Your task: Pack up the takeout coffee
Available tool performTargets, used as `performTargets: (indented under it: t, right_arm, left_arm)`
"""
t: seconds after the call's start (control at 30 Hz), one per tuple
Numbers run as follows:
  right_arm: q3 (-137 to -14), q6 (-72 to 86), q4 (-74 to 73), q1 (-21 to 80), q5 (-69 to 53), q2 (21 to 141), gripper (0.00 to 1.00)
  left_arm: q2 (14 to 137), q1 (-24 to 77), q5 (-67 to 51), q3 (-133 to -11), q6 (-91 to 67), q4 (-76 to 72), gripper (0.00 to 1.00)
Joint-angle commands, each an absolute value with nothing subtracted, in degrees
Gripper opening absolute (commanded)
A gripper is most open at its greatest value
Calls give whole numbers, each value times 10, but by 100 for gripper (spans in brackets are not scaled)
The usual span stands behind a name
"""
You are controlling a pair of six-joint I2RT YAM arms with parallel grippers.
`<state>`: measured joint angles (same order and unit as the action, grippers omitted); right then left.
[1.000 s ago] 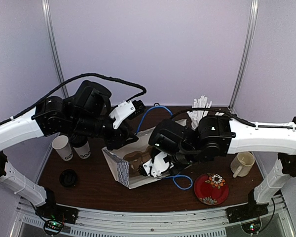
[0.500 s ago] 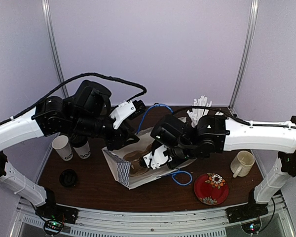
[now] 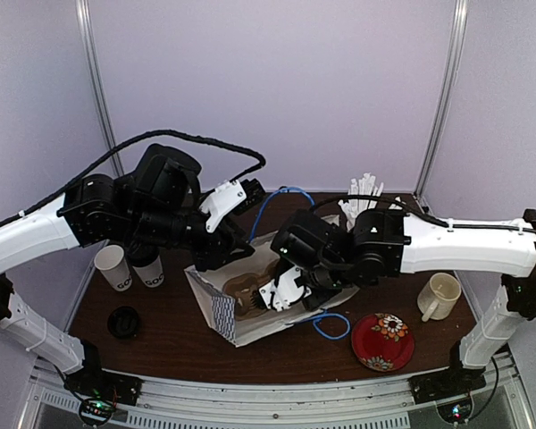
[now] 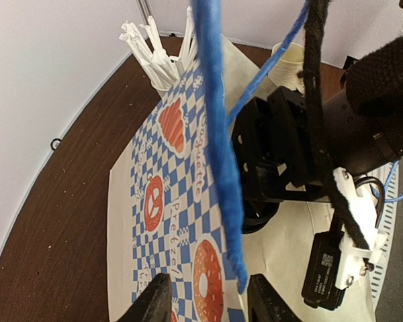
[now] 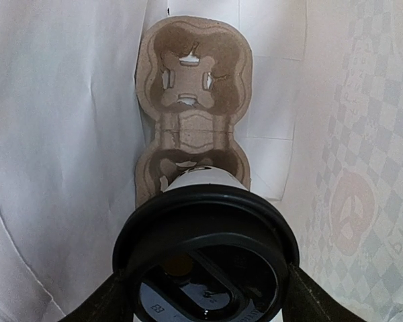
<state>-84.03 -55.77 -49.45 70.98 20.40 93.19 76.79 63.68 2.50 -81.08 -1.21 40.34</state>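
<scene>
— Three cups on record. Locations?
— Lidded cup (image 5: 206, 248) is inside the bag (image 3: 221, 313), directly over the near pocket of the carrier (image 5: 193, 87). The far pocket lies exposed. Seated or not: cannot tell. Outer cup (image 3: 113, 266) and inner cup (image 3: 149, 271) stand upright, just beside each other, at the left of the table (image 3: 170, 344), outside the bag.
— Right gripper (image 5: 206, 305)?
— Clamped on the lidded cup, one finger on each side, just under the lid's rim.
— Left gripper (image 4: 208, 305)?
— At the bag's rear left rim. The checkered wall runs between its fingers (image 4: 153, 303). Pinched or merely straddled: cannot tell.
— Other items?
— Loose lid (image 3: 123, 322) at front left, apart from both cups. Stirrers (image 3: 362, 201) behind the bag. Mug (image 3: 439, 296) and plate (image 3: 382, 340) to the right, clear of the bag. The bag's blue rope handle hangs across the left wrist view.
</scene>
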Motion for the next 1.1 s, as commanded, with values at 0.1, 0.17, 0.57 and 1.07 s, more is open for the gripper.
performTargets:
  t: [0.1, 0.17, 0.57, 1.07]
  right_arm:
    - [-827, -572, -460, 708, 230, 952, 55]
    - [-828, -576, -451, 705, 234, 954, 55]
    - [-824, -590, -418, 683, 222, 977, 55]
    - [-827, -595, -346, 644, 173, 1002, 54]
  left_arm:
    - [760, 633, 19, -805, -10, 377, 41]
    - [758, 633, 21, -803, -10, 377, 41]
    - [751, 634, 35, -794, -5, 375, 41]
    - [748, 633, 73, -788, -5, 377, 42]
